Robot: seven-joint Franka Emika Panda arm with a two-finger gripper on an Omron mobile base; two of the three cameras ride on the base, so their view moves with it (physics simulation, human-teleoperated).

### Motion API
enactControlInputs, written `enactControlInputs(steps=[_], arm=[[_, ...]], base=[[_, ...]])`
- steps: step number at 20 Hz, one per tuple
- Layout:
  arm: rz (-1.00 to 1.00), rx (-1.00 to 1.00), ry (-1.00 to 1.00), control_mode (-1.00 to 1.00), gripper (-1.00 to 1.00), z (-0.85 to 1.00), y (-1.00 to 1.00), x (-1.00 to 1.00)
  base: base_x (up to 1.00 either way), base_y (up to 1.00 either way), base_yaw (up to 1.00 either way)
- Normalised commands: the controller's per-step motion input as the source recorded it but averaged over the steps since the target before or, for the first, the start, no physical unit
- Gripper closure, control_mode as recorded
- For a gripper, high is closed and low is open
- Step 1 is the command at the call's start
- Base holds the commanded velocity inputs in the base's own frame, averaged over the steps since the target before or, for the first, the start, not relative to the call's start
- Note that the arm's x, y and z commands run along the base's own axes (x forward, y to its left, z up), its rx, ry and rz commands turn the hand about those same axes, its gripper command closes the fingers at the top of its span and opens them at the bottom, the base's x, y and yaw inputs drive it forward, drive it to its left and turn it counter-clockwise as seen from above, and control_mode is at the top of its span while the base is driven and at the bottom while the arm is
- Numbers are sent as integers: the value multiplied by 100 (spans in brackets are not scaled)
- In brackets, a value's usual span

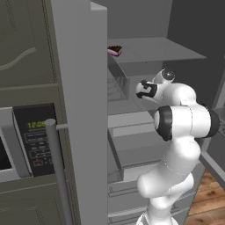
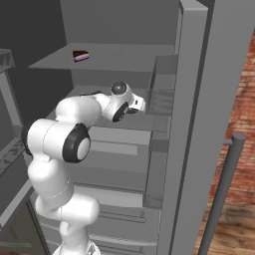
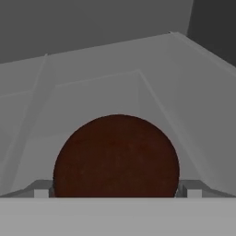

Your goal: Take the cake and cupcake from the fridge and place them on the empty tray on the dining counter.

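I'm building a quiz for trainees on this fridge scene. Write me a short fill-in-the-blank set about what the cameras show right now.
1. The pink-sided cake slice with a dark chocolate top sits on the ____ shelf of the open grey steel fridge.
2. The round brown cupcake lies between the tips of the ____.
3. The hand's jaws stand ____ on either side of the cupcake.

Missing words: top; hand; open

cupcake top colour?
Dark reddish brown on the cupcake, clearest in the hand view.
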Motion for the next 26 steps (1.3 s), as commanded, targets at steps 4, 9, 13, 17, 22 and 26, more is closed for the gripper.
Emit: enactControlInputs(steps=[4, 9, 13, 17, 22, 26], arm=[[0, 0, 0, -100, -100, -8, -7, 21], [0, 0, 0, -100, -100, -14, -2, 32], [0, 0, 0, -100, 100, -21, 0, 34], [0, 0, 0, -100, 100, -21, -4, 28], [0, 1, 0, -100, 100, -20, -10, 3], [0, 6, -1, -100, 100, -22, -1, -9]], base=[[0, 0, 0], [0, 0, 0], [0, 0, 0], [0, 0, 0], [0, 0, 0], [0, 0, 0]])
